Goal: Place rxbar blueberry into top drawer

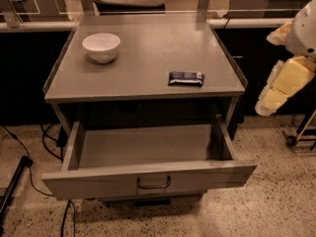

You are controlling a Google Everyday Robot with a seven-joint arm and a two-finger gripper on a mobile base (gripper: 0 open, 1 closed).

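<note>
The rxbar blueberry (185, 78), a small flat dark navy bar with pale lettering, lies on the grey table top (148, 58) near its front right corner. The top drawer (148, 179) is pulled open below the table top, and its inside looks empty. Its curved metal handle (153, 183) is at the centre of the front panel. My gripper (270, 98), pale yellow under the white arm (303, 31), hangs at the right edge of the view. It is to the right of the table, apart from the bar, and holds nothing that I can see.
A white round bowl (101, 47) stands at the back left of the table top. The table has raised rims at its sides. Cables (34, 181) lie on the speckled floor at the left. A wheeled stand (298, 135) is at the far right.
</note>
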